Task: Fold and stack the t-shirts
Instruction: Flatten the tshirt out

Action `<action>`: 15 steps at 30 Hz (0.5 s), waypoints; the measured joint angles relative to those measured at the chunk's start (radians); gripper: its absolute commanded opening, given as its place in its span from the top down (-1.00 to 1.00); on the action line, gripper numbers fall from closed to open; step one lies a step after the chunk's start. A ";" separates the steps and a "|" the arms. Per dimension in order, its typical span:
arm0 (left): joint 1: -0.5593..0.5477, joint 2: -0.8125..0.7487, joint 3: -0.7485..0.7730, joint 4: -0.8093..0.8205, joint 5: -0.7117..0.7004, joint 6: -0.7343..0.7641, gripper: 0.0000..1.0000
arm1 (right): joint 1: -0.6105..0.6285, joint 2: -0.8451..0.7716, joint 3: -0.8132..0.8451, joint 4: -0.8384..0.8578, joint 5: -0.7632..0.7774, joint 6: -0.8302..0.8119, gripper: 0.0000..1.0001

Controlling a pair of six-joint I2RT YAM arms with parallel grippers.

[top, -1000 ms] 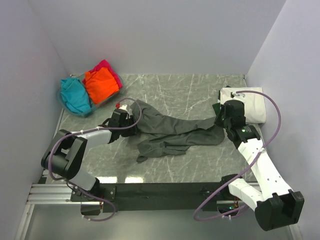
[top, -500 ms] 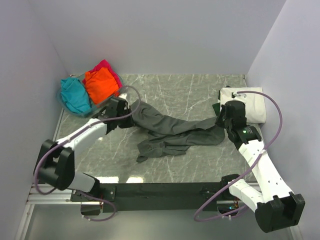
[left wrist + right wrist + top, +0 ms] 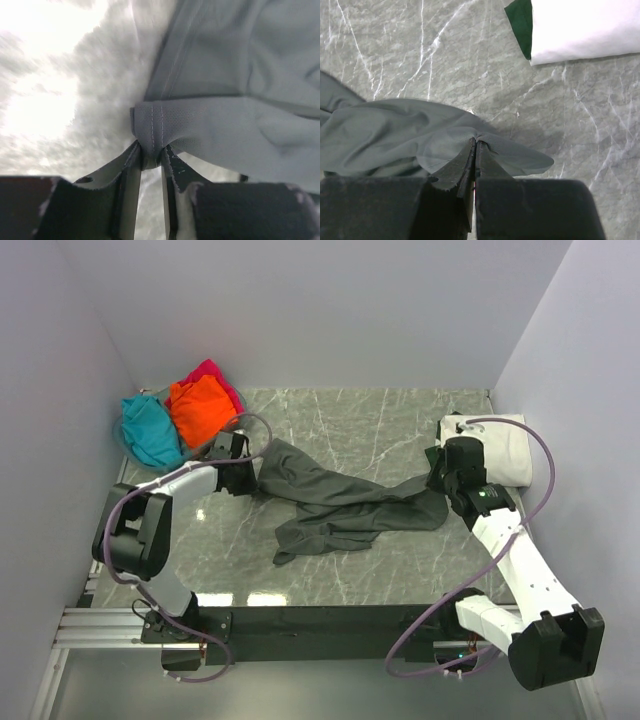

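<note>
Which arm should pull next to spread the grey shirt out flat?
Probably left. The left tool pinches the stitched hem of the dark grey cloth t-shirt beside its bunched part. The right tool holds the thin end, close to the folded white cloth t-shirt.

The left gripper (image 3: pixel 152 161) is pinching a bunched, double-stitched hem of the dark grey t-shirt (image 3: pixel 230 95) between its two fingertips. The cloth is spreading in soft folds over the pale marbled worktop (image 3: pixel 65 100), which is looking blurred.

Grey-green marble tabletop (image 3: pixel 380 420), white veins; plain pale walls (image 3: pixel 300 310) around; aluminium rail (image 3: pixel 100 625) at near edge.
</note>
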 measured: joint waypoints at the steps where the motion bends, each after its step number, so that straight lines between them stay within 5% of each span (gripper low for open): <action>1: 0.000 -0.001 0.000 0.010 -0.024 -0.006 0.49 | 0.000 0.002 0.000 0.002 -0.001 -0.001 1.00; 5: 0.000 -0.035 0.014 0.054 -0.106 -0.013 0.68 | 0.000 0.006 0.000 0.014 -0.002 -0.005 1.00; 7: 0.000 -0.058 0.027 0.071 -0.113 -0.016 0.99 | 0.000 0.011 0.000 0.021 -0.003 -0.005 1.00; 15: 0.000 -0.212 0.042 0.084 -0.067 -0.004 0.99 | 0.000 0.017 0.028 0.014 -0.016 -0.008 1.00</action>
